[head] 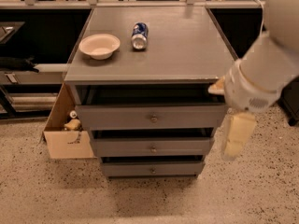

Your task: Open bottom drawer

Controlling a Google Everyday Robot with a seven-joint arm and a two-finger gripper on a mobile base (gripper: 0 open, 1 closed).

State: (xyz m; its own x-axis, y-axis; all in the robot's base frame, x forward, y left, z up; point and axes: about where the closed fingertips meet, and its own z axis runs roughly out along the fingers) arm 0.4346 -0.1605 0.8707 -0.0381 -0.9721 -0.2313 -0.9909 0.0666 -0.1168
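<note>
My gripper [237, 136] hangs just off the cabinet's right side, about level with the top drawer and touching no knob; whether it is open or closed I cannot tell. The bottom drawer [131, 169] sits lowest in the stack, just above the speckled floor [149, 199], with its small round knob [152, 170] at centre. Above the middle drawer comes the taller top drawer [117, 117]. On the cabinet top [187, 50] rest a white bowl [99, 45] and a blue can [139, 35] lying on its side. A cardboard box [65, 141] stands against the cabinet's left.
</note>
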